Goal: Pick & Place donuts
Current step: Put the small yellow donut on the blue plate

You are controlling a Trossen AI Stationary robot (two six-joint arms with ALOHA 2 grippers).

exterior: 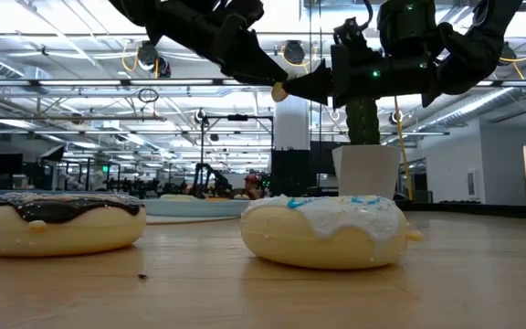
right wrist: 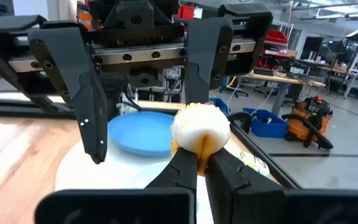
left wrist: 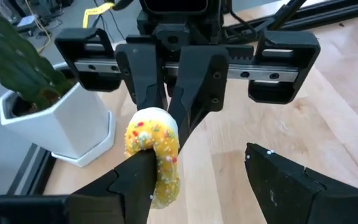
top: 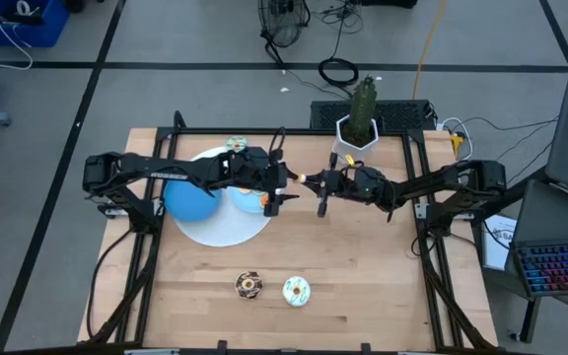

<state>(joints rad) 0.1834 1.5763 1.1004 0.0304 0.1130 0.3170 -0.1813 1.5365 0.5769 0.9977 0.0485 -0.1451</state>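
Note:
A yellow sprinkled donut (left wrist: pixel 157 155) hangs high over the table's middle (top: pixel 305 179), between my two grippers, which face each other. My right gripper (right wrist: pixel 201 152) comes from the table's right and is shut on it. My left gripper (left wrist: pixel 197 155) comes from the left and is open, one finger at the donut and the other well clear. A chocolate donut (top: pixel 248 285) and a white donut with blue icing (top: pixel 296 291) lie flat on the table near its front edge. Two more donuts (top: pixel 236 145) (top: pixel 249 197) lie on the white plate (top: pixel 215 229). My right gripper pinches the donut's ring at its pale edge (right wrist: pixel 201 138) between its two fingers, coming level from the table's right. The donut stands on edge, lifted clear of the table. My left gripper has one finger (left wrist: pixel 135 180) against the donut's lower part (left wrist: pixel 160 186). Whether that finger passes through the hole, I cannot tell.
A light blue bowl (top: pixel 190 202) sits on the plate's left part. A white pot with a cactus (top: pixel 360 128) stands at the table's far edge, just behind my right gripper. Bare wood lies between the plate and the two near donuts.

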